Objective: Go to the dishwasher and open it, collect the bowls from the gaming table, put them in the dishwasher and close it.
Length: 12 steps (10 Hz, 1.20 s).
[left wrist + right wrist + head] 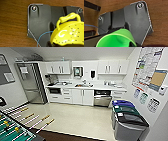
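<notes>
The dishwasher (102,100) is built into the white cabinets at the far wall, right of the sink. A dark gap shows above its steel front. In the left wrist view a yellow-green perforated bowl (70,33) with a looped handle hangs above the brown wood floor, and my left gripper (53,44) is shut on it. My right gripper (130,44) is shut on the bright green bowl (115,39), seen large in the right wrist view, rim towards the camera. The gaming table is in view at the near left.
A table-football table (11,130) juts in at the near left with its rods pointing into the room. Grey bins (128,120) with blue and green lids line the right wall. A steel fridge (31,84) stands at the far left. Pale floor (75,118) lies between me and the cabinets.
</notes>
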Tool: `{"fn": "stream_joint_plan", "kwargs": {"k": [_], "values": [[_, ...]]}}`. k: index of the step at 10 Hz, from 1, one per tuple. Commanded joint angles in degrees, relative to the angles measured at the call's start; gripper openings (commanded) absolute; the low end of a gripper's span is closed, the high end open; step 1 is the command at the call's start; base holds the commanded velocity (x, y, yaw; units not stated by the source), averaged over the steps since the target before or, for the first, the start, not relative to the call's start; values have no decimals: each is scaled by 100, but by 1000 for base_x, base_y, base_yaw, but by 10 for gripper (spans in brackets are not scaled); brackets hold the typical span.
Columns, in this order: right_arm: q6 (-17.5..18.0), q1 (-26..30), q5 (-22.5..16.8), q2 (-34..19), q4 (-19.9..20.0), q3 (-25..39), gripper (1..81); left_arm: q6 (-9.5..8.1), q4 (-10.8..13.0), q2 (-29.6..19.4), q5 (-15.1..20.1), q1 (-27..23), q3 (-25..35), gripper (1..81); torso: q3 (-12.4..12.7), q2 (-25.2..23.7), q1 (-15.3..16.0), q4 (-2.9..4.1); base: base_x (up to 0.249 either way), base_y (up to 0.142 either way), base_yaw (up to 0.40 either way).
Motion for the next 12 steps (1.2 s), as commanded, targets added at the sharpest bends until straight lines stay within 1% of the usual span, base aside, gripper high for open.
{"fn": "stream_joint_plan", "kwargs": {"k": [1,6,12], "values": [[-21,232,-332,-93,-37,45,10,42,38,-44,292,-225,-22,10,0,0,-2,0,177,-70,0],[-21,241,-332,-102,-29,45,10,41,12,-52,283,-225,-14,10,0,0,-2,0,177,-70,0],[-21,241,-332,-110,-37,45,10,50,21,-52,275,-225,-13,10,0,0,-2,0,176,0,0]]}}
